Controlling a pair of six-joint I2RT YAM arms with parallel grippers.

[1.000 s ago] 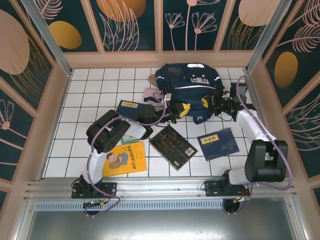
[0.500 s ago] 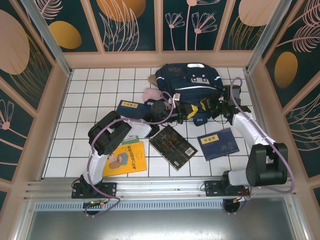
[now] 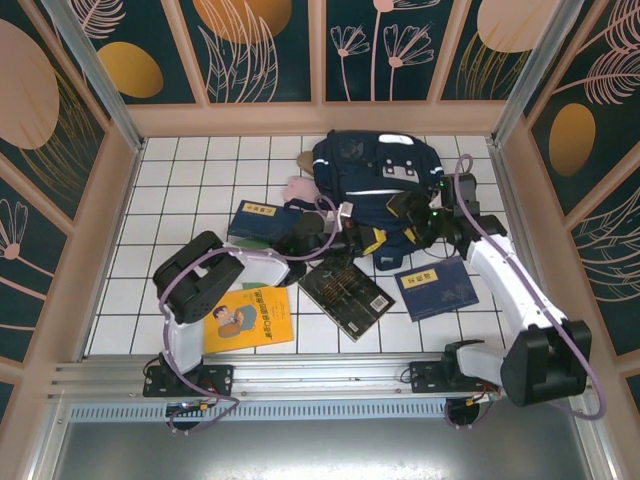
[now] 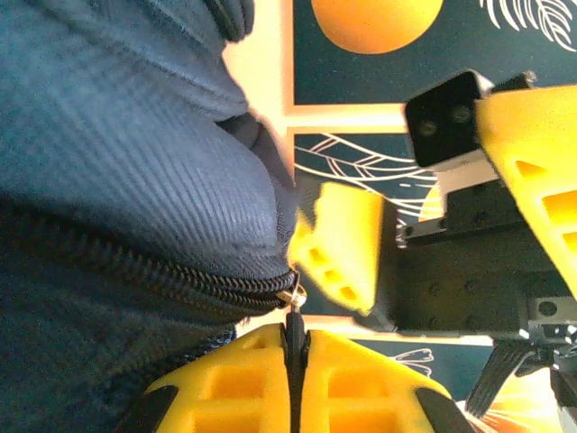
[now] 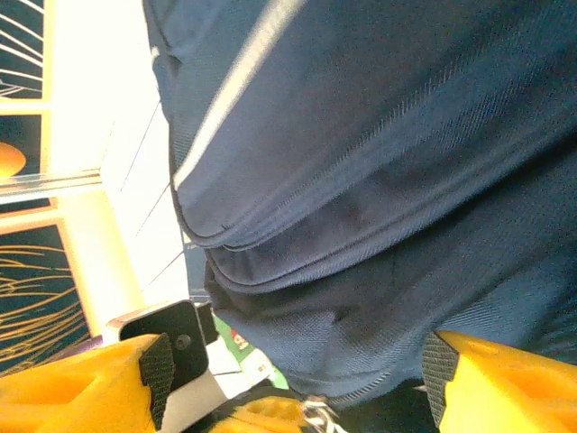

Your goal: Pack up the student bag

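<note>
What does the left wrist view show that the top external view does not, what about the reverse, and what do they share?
Left wrist: close detail, with the left gripper shut on the zipper pull at the end of the zipper.
Top external: the layout, with a yellow book, a black book and a blue book lying on the tiled table.
Both: the student bag and the right gripper close beside it.

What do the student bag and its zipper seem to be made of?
The student bag: woven synthetic fabric, probably nylon or polyester, matte navy; fine ribbed weave shows. The zipper: dark coil teeth, likely plastic; its pull ring glints like metal.
</note>
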